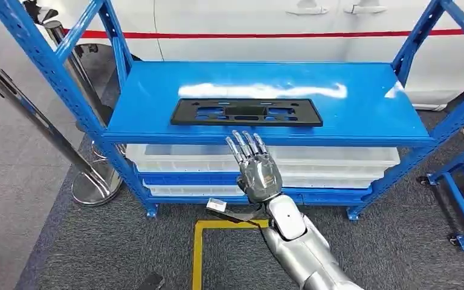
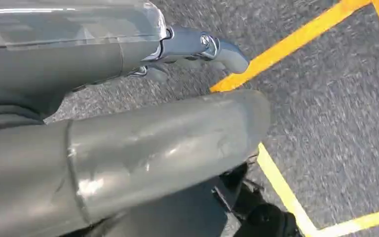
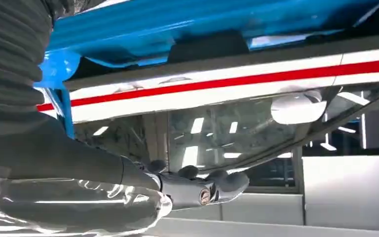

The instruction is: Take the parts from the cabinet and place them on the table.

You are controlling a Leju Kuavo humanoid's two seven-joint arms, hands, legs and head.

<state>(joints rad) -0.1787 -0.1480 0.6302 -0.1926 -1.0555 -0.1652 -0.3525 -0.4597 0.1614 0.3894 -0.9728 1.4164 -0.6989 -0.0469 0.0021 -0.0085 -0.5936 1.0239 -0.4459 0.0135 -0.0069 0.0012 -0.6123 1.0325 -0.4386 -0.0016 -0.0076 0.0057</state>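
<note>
With fingers [image 1: 246,144] spread and empty, the right hand [image 1: 257,172] hovered just before the shelf [image 1: 362,109]; the flat black part [image 1: 246,112] could slide away if nudged.

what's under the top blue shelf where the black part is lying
Under the top blue shelf sit white trays on a lower level. Their contents are hidden by the shelf above. The black part lies flat on top.

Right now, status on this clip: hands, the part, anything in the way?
Right hand open, raised just short of the shelf edge. Left hand hanging over the floor, holding nothing. Black part flat on blue shelf, untouched. Path to it looks clear.
</note>
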